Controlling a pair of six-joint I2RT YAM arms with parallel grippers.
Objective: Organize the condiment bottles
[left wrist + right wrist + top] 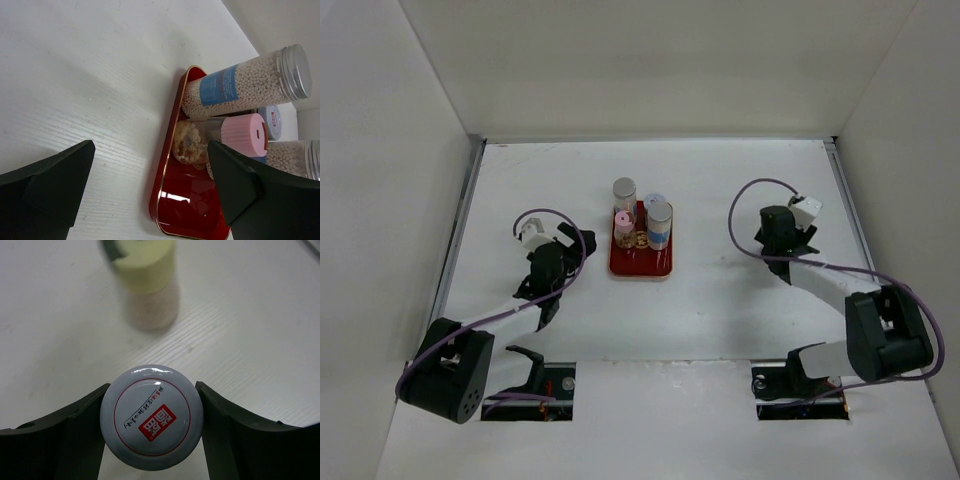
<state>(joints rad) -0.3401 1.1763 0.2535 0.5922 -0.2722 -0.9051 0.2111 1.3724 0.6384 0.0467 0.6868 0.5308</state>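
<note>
**White table: four bottles at the tray, one in the right gripper**

White walls (670,60) close in the white table (720,180) on three sides. We log a red tray (645,266) near the middle, between the two arms.

Bottles at the tray, all upright and clustered on its far half:
- silver-lidded clear bottle (624,190) at the far left corner
- pink-lidded bottle (623,222) just nearer than it
- grey-lidded blue-label bottle (659,216) on the right side

A further pale lid peeks out behind the grey one; it belongs to a fourth bottle.

The left gripper (150,145) sits left of the tray. Its fingers are spread wide with nothing held between them.

The right gripper (152,386) is well right of the tray. In its wrist view the white patterned-lid bottle (151,417) stands between the fingers, one snug against each side, clamped on it. We read a red ring and a red square mark on the lid.

The cream bottle with yellow cap (149,282) stands on the table beyond, apart and blurred. From above, the gripper hides both of these.
</note>
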